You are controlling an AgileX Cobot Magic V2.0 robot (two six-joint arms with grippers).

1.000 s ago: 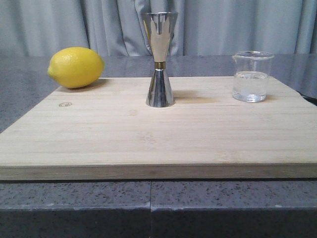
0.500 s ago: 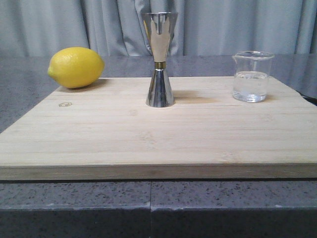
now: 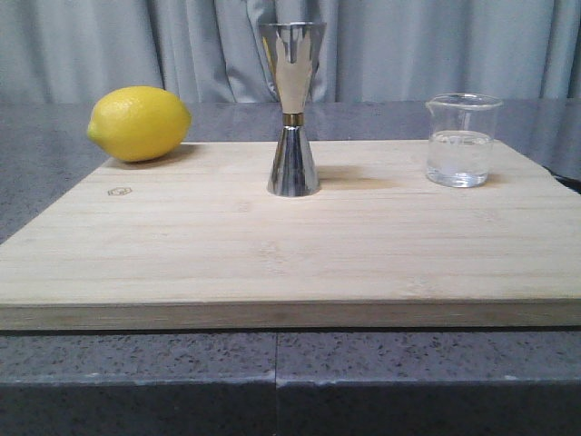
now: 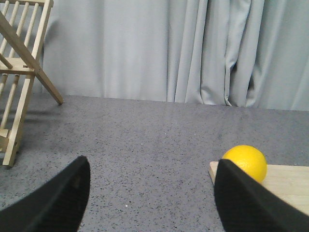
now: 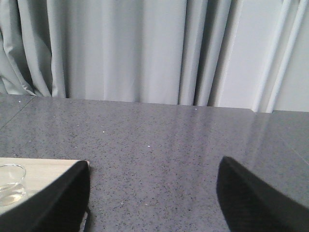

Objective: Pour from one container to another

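The left arm's fingers (image 4: 58, 205) stand wide apart at the lower corners of the left wrist view, two dark pads with nothing between them but bare grey surface (image 4: 145, 145). The right arm's fingers (image 5: 53, 200) are spread just as wide in the right wrist view and hold nothing either. Neither arm shows in the front view.

In the front view a pale wooden cutting board (image 3: 272, 254) lies across the speckled grey surface and fills the lower middle of the frame. The glass beaker (image 3: 462, 140) stands upright at the right of the frame, on the board near its far right corner, with clear liquid filling roughly its lower half. The steel jigger (image 3: 292, 109) stands upright at the centre of the frame on the same board, well apart from the beaker, a thin gold band at its waist. A lemon (image 3: 139, 123) rests at the upper left, at the board's far left corner.

The left wrist view shows the lemon at the lower right beside the board's corner, and a wooden rack (image 4: 21, 72) at the left edge of the frame. The right wrist view catches the beaker's rim at the lower left corner. Grey curtains (image 3: 436, 45) hang across the back.
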